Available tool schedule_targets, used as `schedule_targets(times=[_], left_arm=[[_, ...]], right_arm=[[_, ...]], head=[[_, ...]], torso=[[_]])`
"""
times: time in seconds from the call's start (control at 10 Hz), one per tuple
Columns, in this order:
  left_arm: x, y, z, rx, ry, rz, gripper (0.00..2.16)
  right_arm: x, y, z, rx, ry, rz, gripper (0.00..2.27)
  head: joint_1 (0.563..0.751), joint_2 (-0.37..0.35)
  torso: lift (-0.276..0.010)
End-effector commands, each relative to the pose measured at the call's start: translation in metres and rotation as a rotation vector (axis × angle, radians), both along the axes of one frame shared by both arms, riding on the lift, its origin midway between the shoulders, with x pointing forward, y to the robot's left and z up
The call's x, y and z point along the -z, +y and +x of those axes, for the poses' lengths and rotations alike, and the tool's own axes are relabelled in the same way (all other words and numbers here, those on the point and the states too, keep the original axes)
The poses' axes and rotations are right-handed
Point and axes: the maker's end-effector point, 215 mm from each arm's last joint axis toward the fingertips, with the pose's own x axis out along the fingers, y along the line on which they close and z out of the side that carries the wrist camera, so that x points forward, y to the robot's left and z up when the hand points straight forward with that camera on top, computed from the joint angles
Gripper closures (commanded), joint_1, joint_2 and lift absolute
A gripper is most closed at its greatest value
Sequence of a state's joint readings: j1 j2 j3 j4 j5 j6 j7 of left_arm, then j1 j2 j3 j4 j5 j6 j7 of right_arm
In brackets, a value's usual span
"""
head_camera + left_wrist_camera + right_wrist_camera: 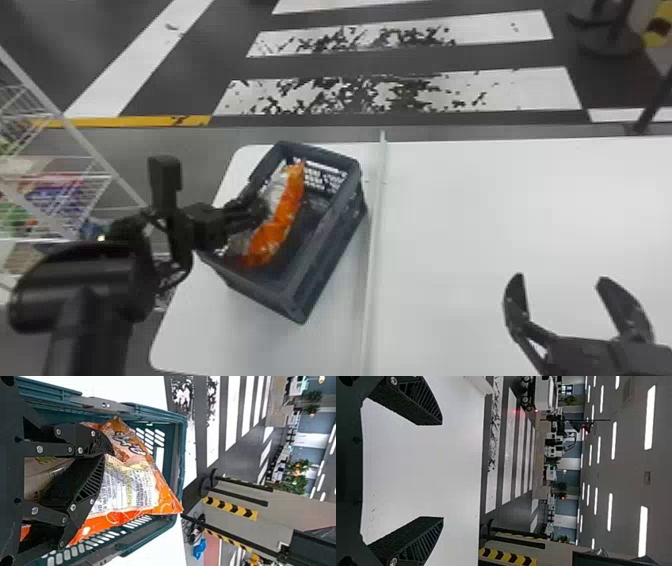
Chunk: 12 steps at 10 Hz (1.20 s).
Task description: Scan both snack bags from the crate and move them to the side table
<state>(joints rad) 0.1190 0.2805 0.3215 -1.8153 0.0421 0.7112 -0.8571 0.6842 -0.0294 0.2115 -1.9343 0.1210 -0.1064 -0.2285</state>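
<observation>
Left gripper [107, 454]: fingertips drawn together on the face of the orange snack bag [290, 202], apparently pinching its film. The bag lies inside the crate [327, 265], its long axis running near to far, roughly with the crate's long walls; the left gripper enters from the left, across that axis. Right gripper [559, 282]: fingers spread wide, empty, over the white table [500, 210] beyond the divider [373, 240], well apart from the bag. Judged next: a left-arm lift, straight up, clearing the rim before any sideways travel.
</observation>
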Motion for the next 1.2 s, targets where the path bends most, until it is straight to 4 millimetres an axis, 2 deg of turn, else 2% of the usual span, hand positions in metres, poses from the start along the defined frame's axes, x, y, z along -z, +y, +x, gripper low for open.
schedule_targets(times=[0.0, 0.2, 0.5, 0.7, 0.8, 0.9, 1.1], left_arm=[[-0.014, -0.008, -0.002, -0.024, -0.037, -0.02, 2.14], [-0.036, -0.026, 0.0, -0.024, -0.077, -0.029, 2.14], [-0.086, -0.048, 0.006, -0.033, -0.147, -0.074, 2.13], [-0.124, -0.072, 0.005, -0.033, -0.212, -0.125, 2.14], [-0.13, -0.083, 0.0, -0.027, -0.213, -0.138, 2.14], [-0.137, -0.097, -0.004, -0.025, -0.216, -0.178, 2.14], [-0.148, -0.146, -0.006, 0.018, -0.219, -0.272, 2.14]], right_arm=[[0.0, 0.0, 0.0, -0.001, 0.001, -0.001, 0.07], [0.0, 0.0, 0.0, -0.001, 0.001, -0.001, 0.07], [-0.001, 0.0, -0.001, -0.001, 0.0, -0.001, 0.08], [-0.003, 0.0, -0.001, -0.001, -0.004, -0.003, 0.08], [-0.004, -0.001, -0.001, 0.0, -0.006, -0.005, 0.08], [-0.005, -0.003, 0.0, 0.005, -0.008, -0.006, 0.08], [-0.006, -0.006, 0.0, 0.013, -0.009, -0.008, 0.08]], head=[[0.695, 0.228], [0.695, 0.22], [0.695, 0.189], [0.695, 0.167], [0.695, 0.148], [0.695, 0.132], [0.695, 0.097]], torso=[[-0.075], [-0.075], [-0.075], [-0.075], [-0.075], [-0.075], [-0.075]])
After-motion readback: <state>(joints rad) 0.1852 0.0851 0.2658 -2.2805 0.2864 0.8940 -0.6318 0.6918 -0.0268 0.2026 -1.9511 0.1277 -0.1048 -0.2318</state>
